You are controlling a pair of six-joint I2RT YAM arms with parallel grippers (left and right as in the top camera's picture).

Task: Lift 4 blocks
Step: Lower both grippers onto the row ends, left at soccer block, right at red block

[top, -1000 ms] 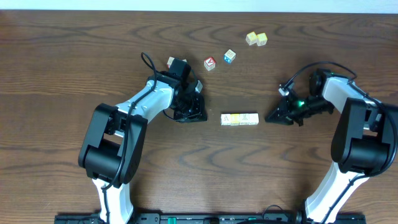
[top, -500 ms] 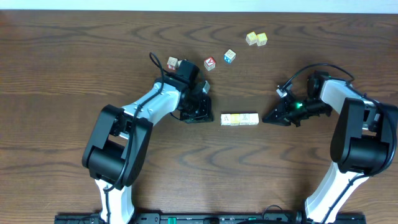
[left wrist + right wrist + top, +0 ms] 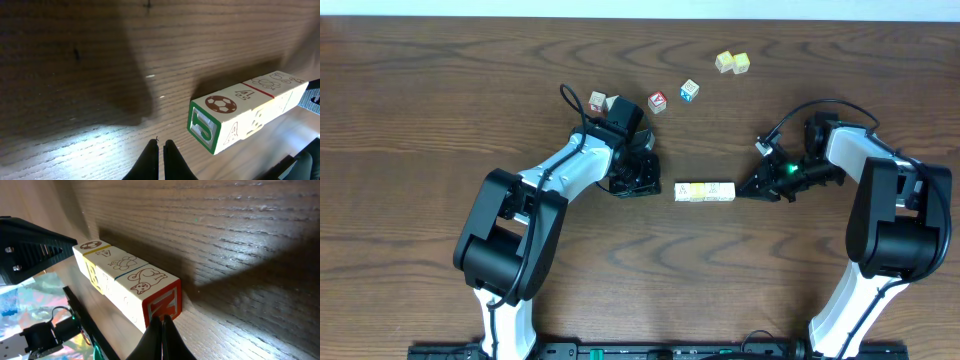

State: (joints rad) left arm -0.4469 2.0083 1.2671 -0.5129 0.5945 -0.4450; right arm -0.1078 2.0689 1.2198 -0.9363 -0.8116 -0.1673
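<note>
flanking 4 blocks (image 3: 705,191) row | left claw (image 3: 657,188) closed | right claw (image 3: 741,192) closed

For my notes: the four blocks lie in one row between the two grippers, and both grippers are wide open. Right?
No: the wrist views show the left gripper and right gripper shut. The four blocks do lie between them.

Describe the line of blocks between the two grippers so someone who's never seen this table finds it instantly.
On the dark wooden table, look midway between the shut left gripper and right gripper. There lies the row of four letter blocks, touching end to end. Unlike the red-faced cube, blue-faced cube and pale yellow pair farther back, it forms one straight bar.
</note>
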